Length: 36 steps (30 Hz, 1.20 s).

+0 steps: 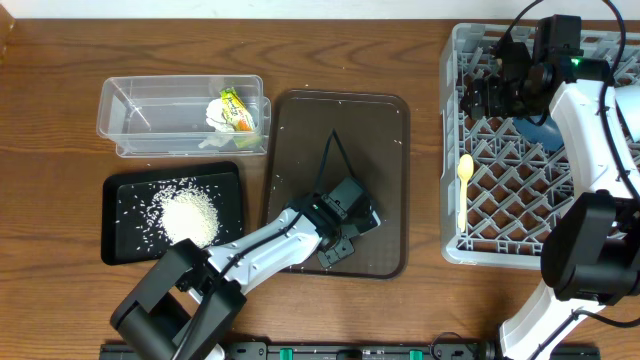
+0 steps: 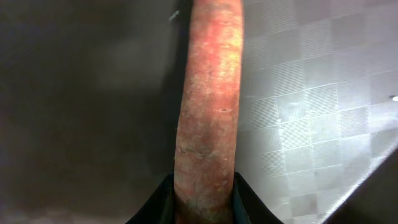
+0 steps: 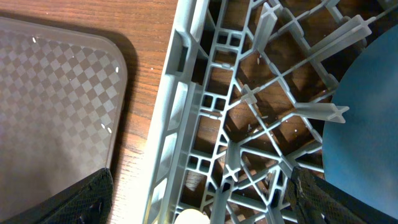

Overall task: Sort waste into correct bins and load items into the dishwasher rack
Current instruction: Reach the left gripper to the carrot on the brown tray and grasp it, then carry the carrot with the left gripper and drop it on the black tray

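At the table's left edge, the clear bin [image 1: 130,110] holds tissue [image 1: 217,112] and wrapper [image 1: 236,108], and the black bin [image 1: 125,240] holds rice [image 1: 190,215]. Over the central brown tray [image 1: 340,130], the left gripper [image 2: 204,196] clamps the carrot piece [image 2: 208,106]. Above the right-edge rack [image 1: 455,150], which holds spoon [image 1: 464,175] and plate [image 3: 367,118], the right gripper [image 3: 205,196] is spread open.

The left arm [image 1: 265,243] is stretched low from its near-left base, diagonally forward and to the right. A carrot piece [image 2: 208,112] is clamped between the dark fingers [image 2: 155,208] of the left gripper [image 1: 345,230]. The right arm [image 1: 590,150] is raised from its near-right base, reached far forward and bent leftward at the wrist. The right gripper [image 1: 480,97] is held with its fingers [image 3: 81,202] spread wide apart, with nothing gripped between them.
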### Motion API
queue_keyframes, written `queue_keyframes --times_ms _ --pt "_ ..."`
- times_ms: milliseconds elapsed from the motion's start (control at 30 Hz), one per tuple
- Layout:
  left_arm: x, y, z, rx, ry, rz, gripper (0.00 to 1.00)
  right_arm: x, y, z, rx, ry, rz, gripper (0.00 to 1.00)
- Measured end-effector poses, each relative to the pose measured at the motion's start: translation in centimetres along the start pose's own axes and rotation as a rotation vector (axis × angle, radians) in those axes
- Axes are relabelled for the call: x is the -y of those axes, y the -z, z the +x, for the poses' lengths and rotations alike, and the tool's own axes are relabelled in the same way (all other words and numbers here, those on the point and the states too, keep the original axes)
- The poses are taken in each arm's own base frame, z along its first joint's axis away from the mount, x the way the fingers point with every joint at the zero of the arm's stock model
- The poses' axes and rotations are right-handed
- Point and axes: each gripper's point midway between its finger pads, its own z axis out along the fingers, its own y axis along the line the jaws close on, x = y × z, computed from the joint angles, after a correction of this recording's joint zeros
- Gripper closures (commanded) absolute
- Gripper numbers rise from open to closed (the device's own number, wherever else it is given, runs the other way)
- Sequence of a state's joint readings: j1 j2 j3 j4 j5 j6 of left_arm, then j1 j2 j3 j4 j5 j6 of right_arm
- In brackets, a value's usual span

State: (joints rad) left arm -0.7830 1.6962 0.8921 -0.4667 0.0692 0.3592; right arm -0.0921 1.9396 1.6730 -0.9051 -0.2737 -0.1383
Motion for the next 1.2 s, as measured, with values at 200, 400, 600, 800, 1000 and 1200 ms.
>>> queue_keyframes --times_ms 200,400,600,800,1000,1200 --pt "-1.1 0.5 0.1 0.005 0.047 -0.045 0.89 0.0 0.0 0.3 -0.01 -0.003 -0.001 0.11" --pt "-6.0 4.3 -0.1 0.107 0.254 -0.164 0.93 0.0 0.0 0.3 -0.011 -0.003 -0.002 0.11" --pt "-13.2 9.8 2.9 0.239 0.624 -0.301 0.93 0.1 0.0 0.4 -0.018 -0.004 0.009 0.11" --pt "-18.8 13.0 10.6 0.263 1.107 -0.405 0.94 0.5 0.0 0.6 -0.025 -0.005 0.032 0.11" --pt "-21.1 13.8 18.8 0.231 1.597 -0.465 0.93 0.6 0.0 0.7 -0.03 -0.007 0.038 0.11" --pt "-21.7 13.0 23.8 0.194 1.902 -0.492 0.93 0.6 0.0 0.7 -0.031 -0.007 0.038 0.1"
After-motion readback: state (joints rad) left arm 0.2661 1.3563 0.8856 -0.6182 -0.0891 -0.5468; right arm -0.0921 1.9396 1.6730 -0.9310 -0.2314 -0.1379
